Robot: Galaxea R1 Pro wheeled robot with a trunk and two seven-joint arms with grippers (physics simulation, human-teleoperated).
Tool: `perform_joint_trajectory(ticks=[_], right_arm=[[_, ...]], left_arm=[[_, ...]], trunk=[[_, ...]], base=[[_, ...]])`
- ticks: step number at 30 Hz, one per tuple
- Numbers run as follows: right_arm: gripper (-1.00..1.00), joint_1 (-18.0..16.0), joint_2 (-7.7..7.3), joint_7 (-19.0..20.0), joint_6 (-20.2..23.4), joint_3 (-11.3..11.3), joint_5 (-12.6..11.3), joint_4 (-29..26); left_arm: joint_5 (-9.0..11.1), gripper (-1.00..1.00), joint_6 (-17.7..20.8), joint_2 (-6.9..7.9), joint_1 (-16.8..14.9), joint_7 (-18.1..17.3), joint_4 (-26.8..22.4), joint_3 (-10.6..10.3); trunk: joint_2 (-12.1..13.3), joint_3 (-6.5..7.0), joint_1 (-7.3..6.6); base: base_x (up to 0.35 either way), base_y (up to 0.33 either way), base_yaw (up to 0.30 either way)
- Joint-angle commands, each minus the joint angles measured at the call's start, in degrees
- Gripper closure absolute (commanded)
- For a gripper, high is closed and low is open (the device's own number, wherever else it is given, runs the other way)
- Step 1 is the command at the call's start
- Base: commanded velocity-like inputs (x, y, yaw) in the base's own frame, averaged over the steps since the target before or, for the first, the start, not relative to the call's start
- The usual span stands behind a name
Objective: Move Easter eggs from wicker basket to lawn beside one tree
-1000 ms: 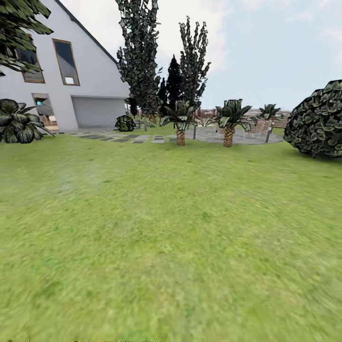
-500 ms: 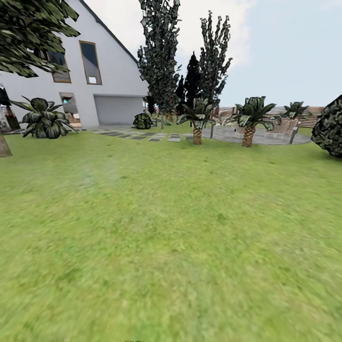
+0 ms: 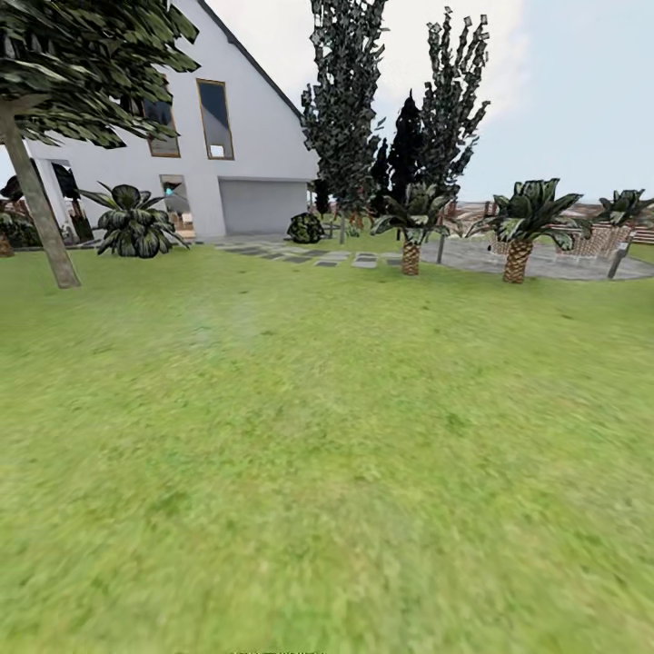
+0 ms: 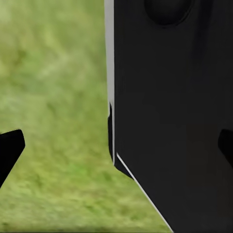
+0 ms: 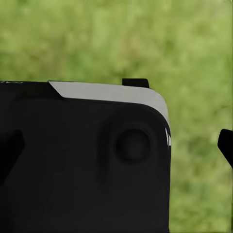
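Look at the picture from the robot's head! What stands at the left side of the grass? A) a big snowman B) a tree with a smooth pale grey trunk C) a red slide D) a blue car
B: a tree with a smooth, pale grey, leaning trunk rises from the lawn at the left, in front of the white house.

1 grey-trunk tree, 3 palms, 1 house.

Wide mottled green lawn, pale grey tree trunk rising from its far-left edge
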Motion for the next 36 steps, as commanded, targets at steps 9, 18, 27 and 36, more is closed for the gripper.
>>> perform_joint_trajectory(ticks=[9, 18, 27, 36], right_arm=[[-1.0, -0.02, -0.06, 0.0, -0.21, 0.01, 0.04, 0.04], [-1.0, -0.02, -0.09, 0.0, -0.22, 0.01, 0.05, 0.04], [-1.0, -0.02, -0.09, 0.0, -0.22, 0.01, 0.05, -0.04], [-1.0, -0.02, -0.09, 0.0, -0.22, 0.01, 0.05, -0.04]], left_arm=[[-0.01, -1.0, 0.01, 0.0, -0.02, -0.01, -0.02, -0.01], [-0.01, -1.0, 0.01, 0.01, -0.02, -0.01, 0.01, -0.01], [-0.01, -1.0, 0.01, 0.01, -0.02, -0.01, 0.02, -0.01], [-0.01, -1.0, 0.01, 0.0, -0.02, -0.01, -0.01, -0.01]], trunk=[[-0.02, -0.43, 0.0], [-0.02, -0.81, 0.0], [-0.02, -1.2, 0.0], [-0.02, -1.58, 0.0]], base=[[0.0, 0.0, 0.243], [0.0, 0.0, 0.243], [0.0, 0.0, 0.243], [0.0, 0.0, 0.243]])
